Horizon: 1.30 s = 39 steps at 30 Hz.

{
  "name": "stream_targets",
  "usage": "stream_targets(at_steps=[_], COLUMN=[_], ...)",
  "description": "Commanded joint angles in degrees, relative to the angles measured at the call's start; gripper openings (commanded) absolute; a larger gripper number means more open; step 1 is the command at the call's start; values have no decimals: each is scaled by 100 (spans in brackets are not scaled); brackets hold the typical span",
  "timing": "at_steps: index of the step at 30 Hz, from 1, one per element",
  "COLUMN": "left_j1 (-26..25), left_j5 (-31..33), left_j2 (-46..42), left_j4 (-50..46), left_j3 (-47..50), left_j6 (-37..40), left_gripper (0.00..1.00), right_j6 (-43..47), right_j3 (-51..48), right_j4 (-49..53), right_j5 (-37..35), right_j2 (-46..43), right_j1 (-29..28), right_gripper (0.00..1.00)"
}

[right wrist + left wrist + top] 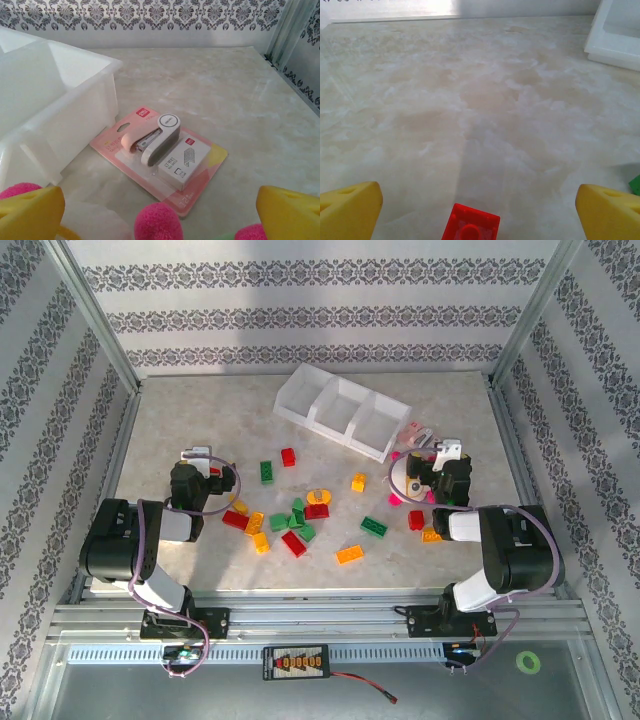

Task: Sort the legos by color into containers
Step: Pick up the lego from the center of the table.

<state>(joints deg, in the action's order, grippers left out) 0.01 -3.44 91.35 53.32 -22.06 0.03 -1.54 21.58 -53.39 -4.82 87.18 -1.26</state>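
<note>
Here's the left pincer [479,212] spread wide, a red lego [470,227] right between its tips: it must dip, clamp, then carry ahead-right to the tray [612,52], while the right pincer [160,210] gapes too.

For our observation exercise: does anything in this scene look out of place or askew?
Yes. A pink stapler pack lies beside the tray, with fuzzy pink balls near it; neither looks like sorting material. The tray itself sits at a slant.

We read the table [470,100] as smooth marble-look, faint sheen; tray [80,105] is translucent matt-white plastic. Red lego [470,226] glossy plastic, pink balls [157,220] fuzzy, rails [320,612] bare metal.
</note>
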Motion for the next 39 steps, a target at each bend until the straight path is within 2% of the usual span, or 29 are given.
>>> stream_targets(at_steps=[1, 26, 34, 39], left_j1=[52, 52, -97, -502], left_j5=[-16, 59, 18, -74], left_j2=[-12, -161, -1429, -2069], left_j4=[87, 104, -1120, -1763], left_j3=[-17, 39, -94, -311], left_j6=[41, 5, 225, 354], left_gripper=[99, 99, 99, 99], right_j6=[-39, -19, 106, -543], right_j3=[-21, -16, 275, 672], right_j4=[-111, -96, 1540, 2949], right_j5=[102, 222, -186, -392], right_j2=[45, -14, -1300, -2090], right_j1=[-6, 3, -247, -466], right_gripper=[98, 98, 98, 98])
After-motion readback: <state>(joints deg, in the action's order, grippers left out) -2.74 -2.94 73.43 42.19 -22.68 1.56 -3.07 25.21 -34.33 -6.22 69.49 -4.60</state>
